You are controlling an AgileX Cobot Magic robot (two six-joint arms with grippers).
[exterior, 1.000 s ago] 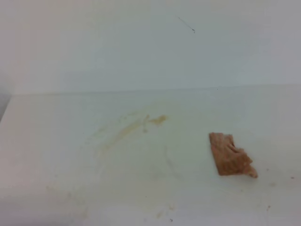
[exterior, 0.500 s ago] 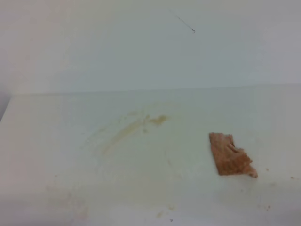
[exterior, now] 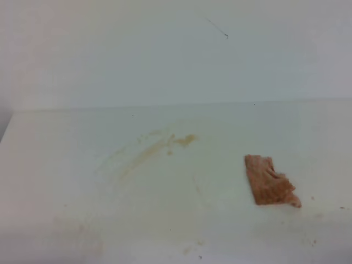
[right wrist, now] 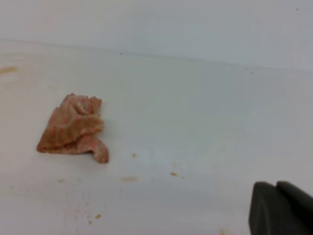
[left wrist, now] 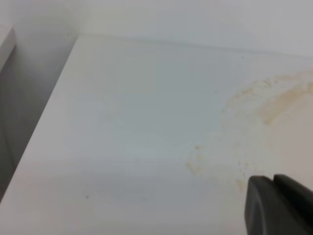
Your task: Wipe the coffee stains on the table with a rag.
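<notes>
Tabletop (exterior: 66, 165): white, smooth, small specks and crumbs near front edge.

Coffee stains (exterior: 159, 146): faint tan smears, arc-shaped, left of centre in high view, with a darker amber patch at the arc's upper right end. Also seen at right side of left wrist view (left wrist: 274, 103), with scattered tan spots below it.

Rag (exterior: 269, 181): pinkish-brown, crumpled, lying flat on tabletop at right, well apart from stains. Nothing touching it. In right wrist view it sits at left (right wrist: 73, 127), one corner folded down toward front.

Right tool (right wrist: 281, 208): dark tips at bottom right corner of its own cam, jaws together, nothing held, well apart from rag.

Left tool (left wrist: 279, 205): dark tips at bottom right of its cam, close together; whether fully closed — cannot tell. Holds nothing visible.

Neither tool seen in high view.
</notes>
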